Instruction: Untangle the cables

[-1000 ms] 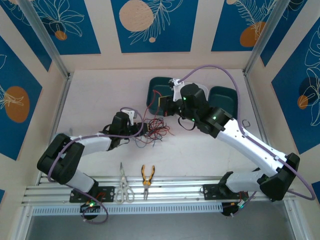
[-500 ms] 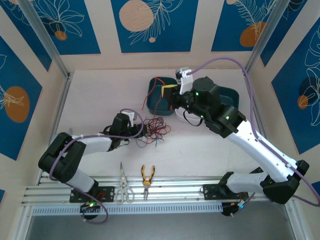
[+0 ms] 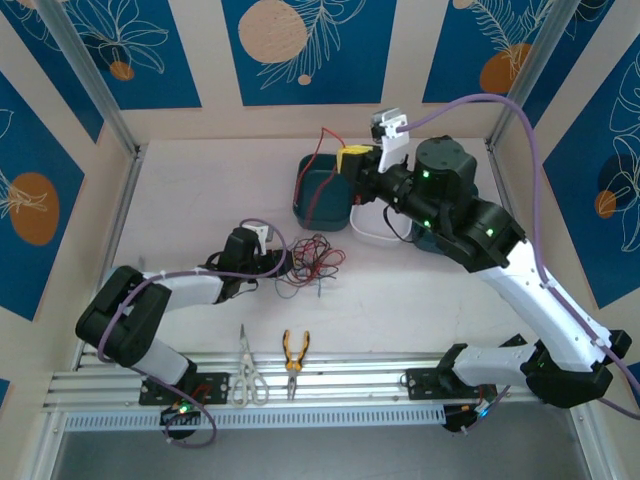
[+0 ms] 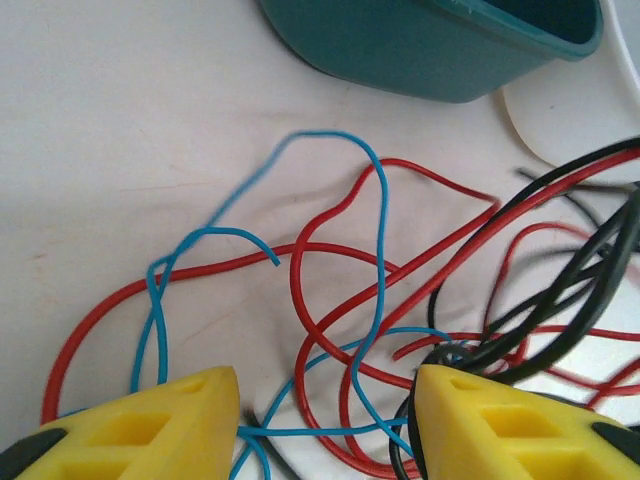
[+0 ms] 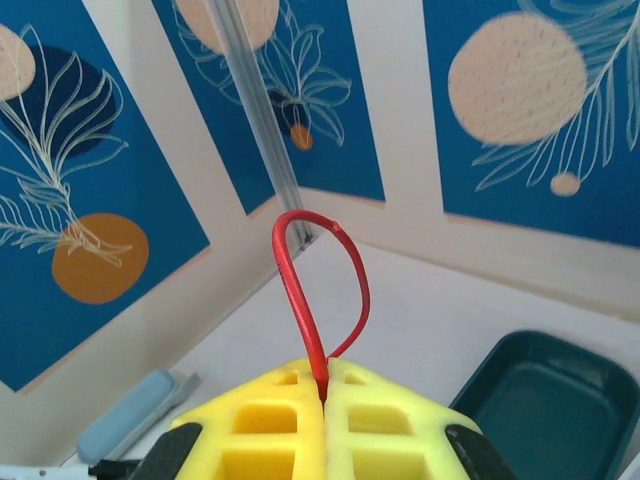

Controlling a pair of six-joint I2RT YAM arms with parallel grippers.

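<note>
Desk [image 3: 200, 190]: pale, walled, and carries everything I list below. Teal bin [image 3: 318, 195]: at the far middle, with a second one partly behind the right arm. Right hand [image 5: 325, 385]: raised above the bin, its yellow fingers pressed together on one red strand [image 5: 300, 290]. Left hand [image 4: 325, 400]: low on the desk, fingers spread, straddling blue and red loops but clamping none of them. Cables [image 3: 312, 262]: a loose red, blue and black tangle lying flat on the desk, just ahead of the left hand and near the bin's front wall. Risk, in my judgement: nothing pins the tangle, so a further pull on the red strand could drag the whole bundle or cinch a crossing tight. The strand might also catch on the bin rim or slip out of the pinch. Heading: the red strand's long axis runs steeply from the raised hand down towards the tangle, with a short loop standing up above the fingertips. The tangle itself spreads roughly left to right. Scissors [image 3: 245, 375] and pliers [image 3: 294, 358]: at the near edge, untouched.
</note>
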